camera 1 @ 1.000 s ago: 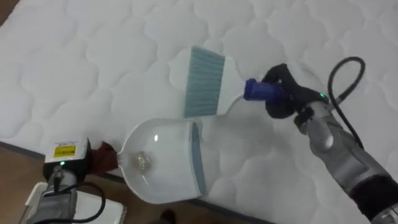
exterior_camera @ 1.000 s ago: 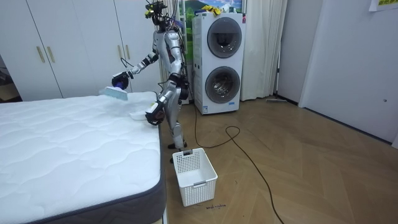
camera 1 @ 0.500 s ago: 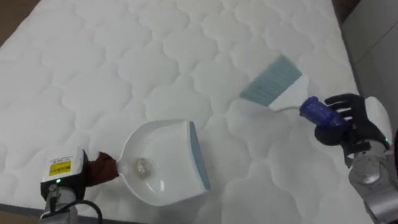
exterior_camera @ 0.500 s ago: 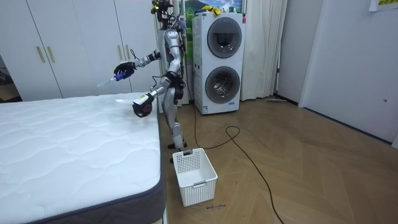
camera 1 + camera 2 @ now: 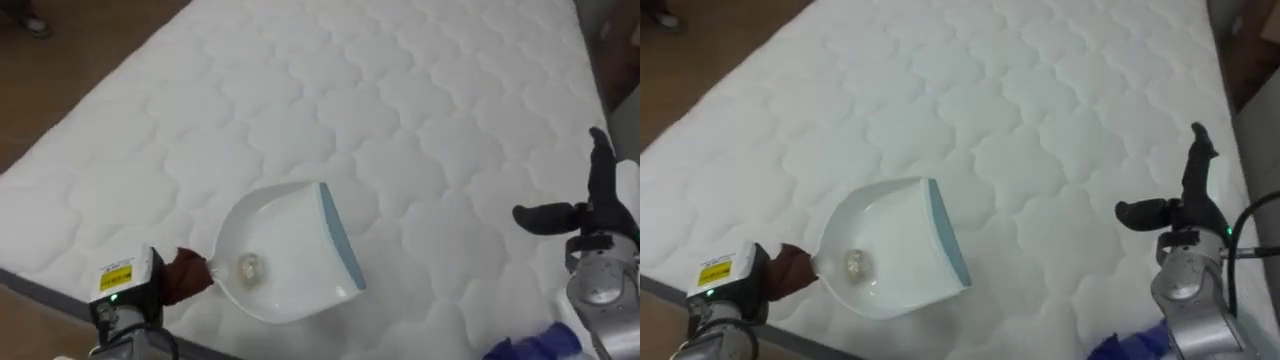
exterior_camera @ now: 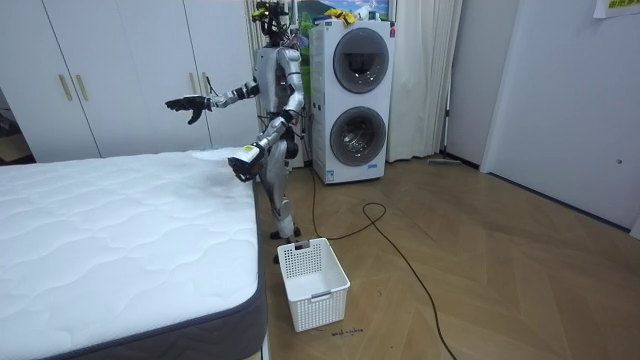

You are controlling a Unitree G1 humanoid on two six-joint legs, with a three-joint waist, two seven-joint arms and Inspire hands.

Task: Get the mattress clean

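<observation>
Here's the bed [image 5: 330, 90], its big white quilted mattress spread under the robot, which stands at the corner nearest the stacked washing machines [image 6: 350, 100]. A white laundry basket [image 6: 313, 283] sits on the floor by its feet. On to the white dustpan [image 5: 285, 255] with its blue-grey lip: it's over the mattress close to the near edge, and the left hand [image 5: 185, 275] has its fingers clenched round the handle end. The right hand [image 5: 598, 212] is stretched out over the bed, fingers released and spread, holding nothing. A blue brush handle [image 5: 525, 347] peeks in at the lower edge beside that forearm, clear of the hand. And a small crumpled ball [image 5: 248, 266] lies in the pan's bowl.
</observation>
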